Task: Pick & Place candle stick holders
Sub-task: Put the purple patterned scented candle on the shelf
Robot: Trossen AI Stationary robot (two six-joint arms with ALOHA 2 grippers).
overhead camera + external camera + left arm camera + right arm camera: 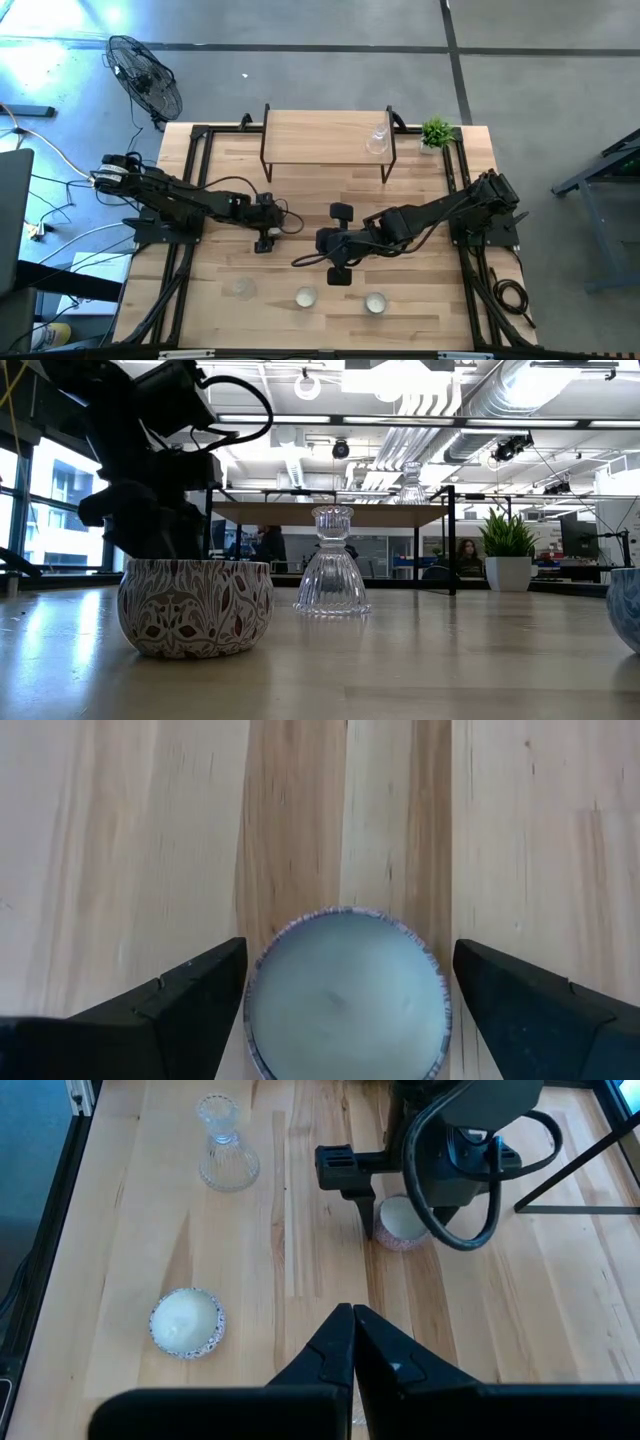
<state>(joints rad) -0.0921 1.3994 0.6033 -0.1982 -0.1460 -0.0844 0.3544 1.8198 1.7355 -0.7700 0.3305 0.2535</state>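
Observation:
A tealight cup (pixel 345 1000) with a white centre and a patterned wall (pixel 195 605) rests by its base on the table. My left gripper (pixel 348 955) is open, one finger close on each side of the cup. My right gripper (pixel 352 1325) hangs shut above the table's middle (pixel 322 242), holding nothing. Along the near edge stand a clear glass stemmed holder (pixel 240 288) and two more tealight cups (pixel 305 297) (pixel 375 302). Another glass holder (pixel 378 140) stands on the wooden shelf.
A low wooden shelf on black legs (pixel 325 135) spans the far middle of the table. A small green plant in a white pot (pixel 435 130) sits at its right. Black frame rails (pixel 190 180) run along both sides. Bare wood lies between the arms and the shelf.

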